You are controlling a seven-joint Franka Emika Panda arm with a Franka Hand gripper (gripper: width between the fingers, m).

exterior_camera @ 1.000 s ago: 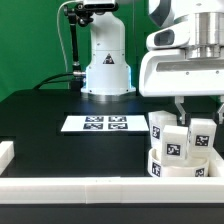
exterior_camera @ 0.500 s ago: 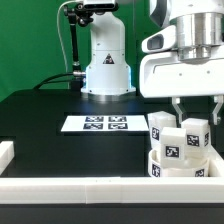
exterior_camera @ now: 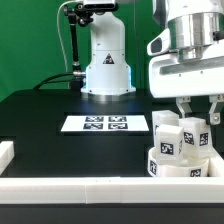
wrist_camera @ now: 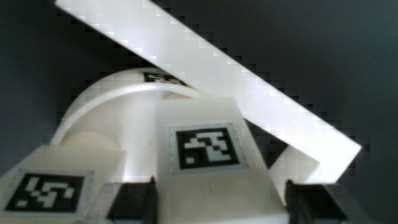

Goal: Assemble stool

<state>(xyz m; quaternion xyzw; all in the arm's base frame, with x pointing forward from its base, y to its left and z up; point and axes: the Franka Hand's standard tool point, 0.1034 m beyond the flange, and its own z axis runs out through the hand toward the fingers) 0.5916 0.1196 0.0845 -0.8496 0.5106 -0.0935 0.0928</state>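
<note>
- End effector (exterior_camera: 198, 108) sits right over the stool parts at the exterior view's right; fingers apart, one on each side of a leg (exterior_camera: 195, 133), clamped on it as far as you can see.
- Stool location: round seat (exterior_camera: 181, 163) lies on the black worktop (exterior_camera: 50, 115) against the front border rail (exterior_camera: 90, 186), with three blocky legs standing in it, one leg (exterior_camera: 164, 129) nearer the middle, one (exterior_camera: 171, 147) in front.
- Risk, my read: legs stand close together, so a finger could clip the neighbouring leg on opening and knock it over.
- Risk: an off-centre grip may twist the leg and jam it in the seat.
- Risk: the seat looks loose; a side push could slide it along the rail.
- Labels: only black-and-white square tags on the legs, the seat and the marker board (exterior_camera: 106, 124). No readable text or brand.
</note>
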